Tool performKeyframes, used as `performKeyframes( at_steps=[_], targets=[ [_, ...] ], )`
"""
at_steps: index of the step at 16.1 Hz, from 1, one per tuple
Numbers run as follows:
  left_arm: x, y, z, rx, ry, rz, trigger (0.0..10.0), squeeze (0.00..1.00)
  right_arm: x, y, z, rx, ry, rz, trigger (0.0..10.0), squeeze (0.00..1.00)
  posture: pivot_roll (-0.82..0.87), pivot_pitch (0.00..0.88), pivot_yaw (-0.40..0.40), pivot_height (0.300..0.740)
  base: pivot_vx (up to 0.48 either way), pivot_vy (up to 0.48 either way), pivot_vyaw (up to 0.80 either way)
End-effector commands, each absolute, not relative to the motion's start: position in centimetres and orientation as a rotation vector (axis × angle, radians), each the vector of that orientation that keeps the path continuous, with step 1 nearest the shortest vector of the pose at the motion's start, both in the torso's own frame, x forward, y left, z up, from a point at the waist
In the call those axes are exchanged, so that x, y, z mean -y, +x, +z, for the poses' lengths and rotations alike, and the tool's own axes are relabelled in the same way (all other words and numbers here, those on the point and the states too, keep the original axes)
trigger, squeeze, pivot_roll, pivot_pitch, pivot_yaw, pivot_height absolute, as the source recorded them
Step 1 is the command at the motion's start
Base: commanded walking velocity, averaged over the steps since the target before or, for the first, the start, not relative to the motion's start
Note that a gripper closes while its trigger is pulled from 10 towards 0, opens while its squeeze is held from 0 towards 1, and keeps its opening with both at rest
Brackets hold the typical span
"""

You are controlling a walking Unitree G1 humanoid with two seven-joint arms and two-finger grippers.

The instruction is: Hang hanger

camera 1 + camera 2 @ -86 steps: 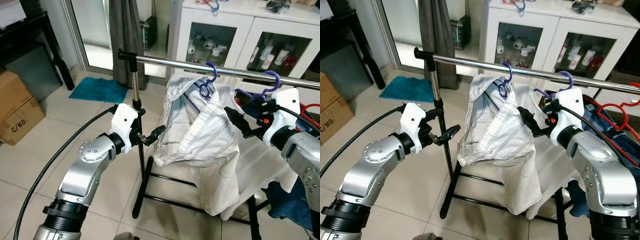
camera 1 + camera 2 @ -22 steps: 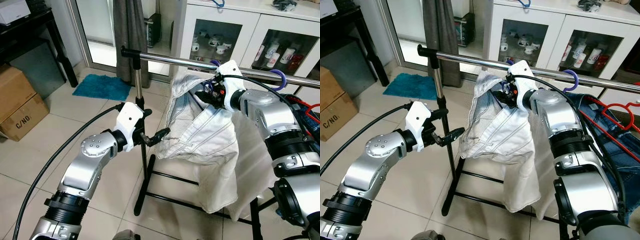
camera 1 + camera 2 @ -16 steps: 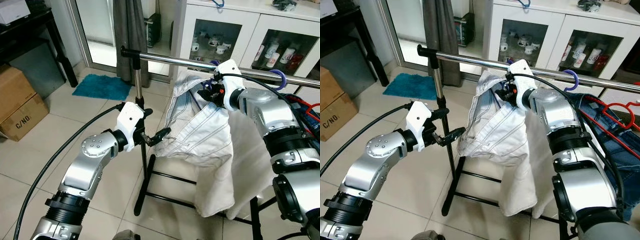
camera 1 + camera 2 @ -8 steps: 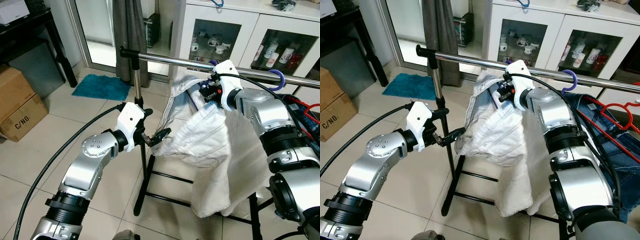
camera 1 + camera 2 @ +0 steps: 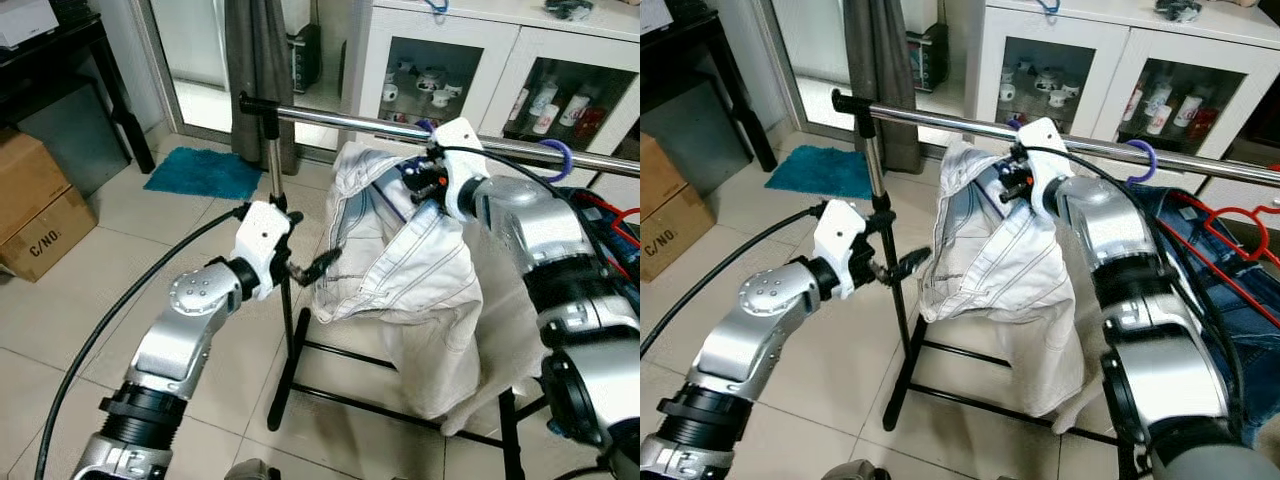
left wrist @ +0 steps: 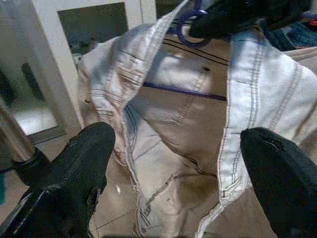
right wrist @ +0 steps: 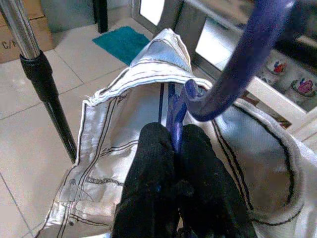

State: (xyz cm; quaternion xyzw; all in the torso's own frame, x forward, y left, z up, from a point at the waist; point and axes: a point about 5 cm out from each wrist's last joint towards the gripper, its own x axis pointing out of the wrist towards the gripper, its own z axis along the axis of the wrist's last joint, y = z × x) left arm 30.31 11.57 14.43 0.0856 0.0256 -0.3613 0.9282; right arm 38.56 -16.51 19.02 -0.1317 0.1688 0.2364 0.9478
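Right pincer (image 7: 176, 148) grips the purple hanger (image 7: 233, 74) under the rail (image 5: 350, 121)

One rail (image 5: 340, 121) carries two purple hangers (image 5: 552, 158). Two white garments hang there. Two boxes (image 5: 35, 215) sit stacked.

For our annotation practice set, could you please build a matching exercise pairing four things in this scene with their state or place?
Things:
1. right gripper
2. left gripper
3. white garment
4. teal mat

States or places:
A. lying on the tiled floor beyond the rack
B. draped on the purple hanger at the metal rail
C. shut on the purple hanger's neck
D. open, fingers apart facing the garment

Pairs: 1-C, 2-D, 3-B, 4-A
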Motion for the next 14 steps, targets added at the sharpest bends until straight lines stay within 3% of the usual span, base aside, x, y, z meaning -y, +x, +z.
performKeyframes(
  at_steps=[1, 9, 14],
  targets=[
    [-11.7, 30.8, 15.0, -0.03, 0.191, -0.709, 10.0, 0.13, 16.8, 38.0, 20.8, -0.265, -0.258, 0.506, 0.0, 0.0, 0.02, 0.0, -0.007, 0.74, 0.0, 0.0, 0.0],
    [-11.2, 30.7, 14.7, -0.031, 0.181, -0.711, 10.0, 0.11, 16.4, 34.8, 23.0, -0.162, -0.229, 0.586, 0.0, 0.0, 0.01, 0.0, 0.002, 0.74, 0.0, 0.0, 0.0],
    [-11.2, 30.7, 14.5, -0.042, 0.186, -0.714, 10.0, 0.11, 16.0, 32.2, 19.8, -0.256, -0.219, 0.606, 0.0, 0.0, 0.01, 0.0, 0.002, 0.74, 0.0, 0.0, 0.0]
  ],
)
